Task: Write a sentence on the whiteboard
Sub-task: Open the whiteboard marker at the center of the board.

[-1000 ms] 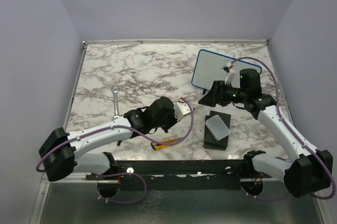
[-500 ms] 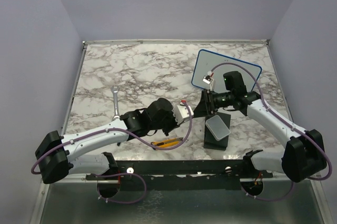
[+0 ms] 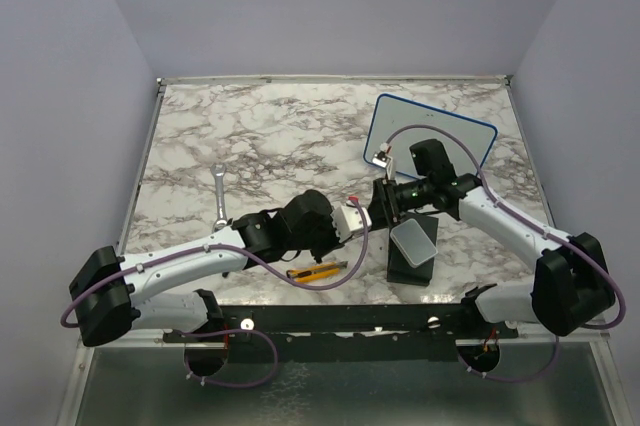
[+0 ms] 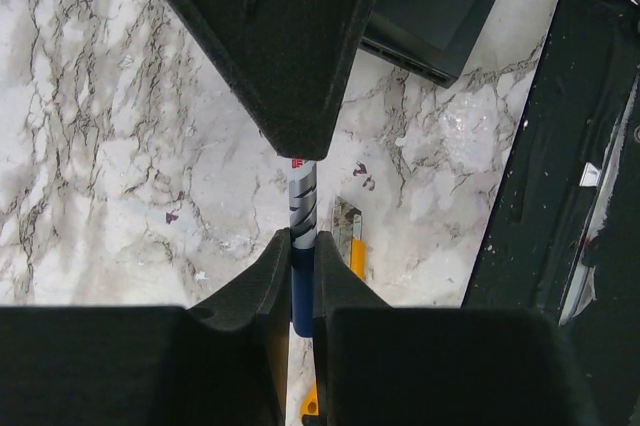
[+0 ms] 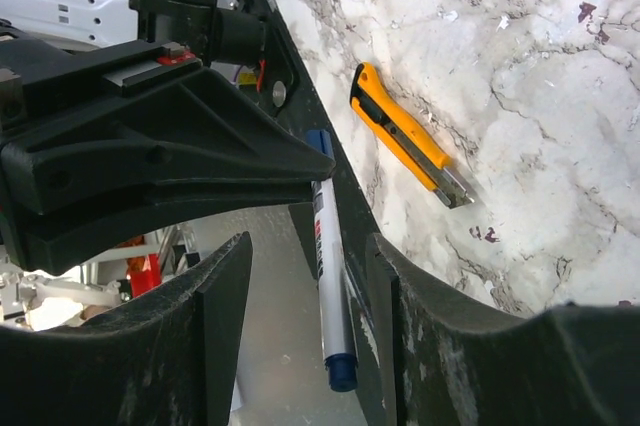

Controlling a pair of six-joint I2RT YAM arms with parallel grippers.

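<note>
Clamping: left gripper (image 4: 302,268) on one marker (image 4: 303,196) | right gripper (image 5: 308,242) spread around it | one whiteboard (image 3: 395,124) upper right | one knife (image 5: 410,136)

Light: bright, even, from overhead | Shadows: soft, short, on the marble table (image 3: 250,126) | Focus: top view sharp; wrist views soft up close, marble washed pale
</note>
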